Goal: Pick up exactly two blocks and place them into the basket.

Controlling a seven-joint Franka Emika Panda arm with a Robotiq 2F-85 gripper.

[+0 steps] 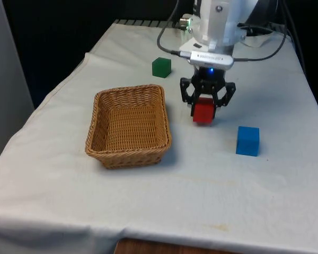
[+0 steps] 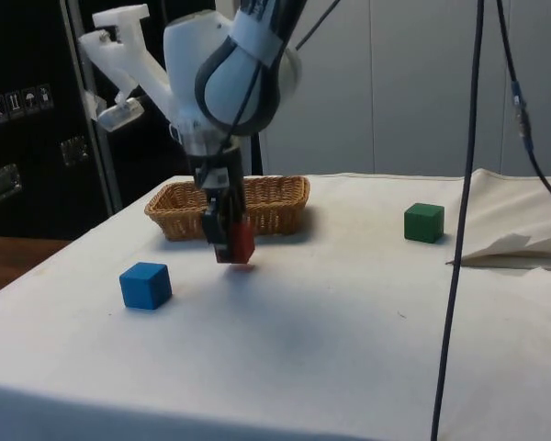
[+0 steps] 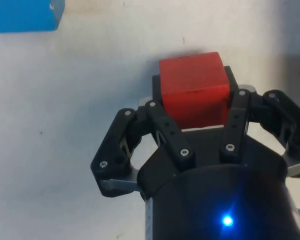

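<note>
My gripper point(image 1: 204, 110) is shut on a red block point(image 1: 203, 112), held just above the cloth to the front view's right of the wicker basket point(image 1: 128, 126). From the side, the red block point(image 2: 240, 241) hangs in the gripper point(image 2: 225, 234) a little off the table, in front of the basket point(image 2: 230, 204). In the wrist view the red block point(image 3: 192, 87) sits clamped between the black fingers point(image 3: 160, 127). A blue block point(image 1: 247, 141) lies on the cloth at the front view's right of the gripper. A green block point(image 1: 161, 67) rests farther back, beyond the basket.
The basket holds nothing. The blue block point(image 2: 146, 285) and green block point(image 2: 423, 222) sit apart on the white cloth. A black cable point(image 2: 459, 220) hangs down in the side view. Folded cloth point(image 2: 523, 243) bunches near the green block.
</note>
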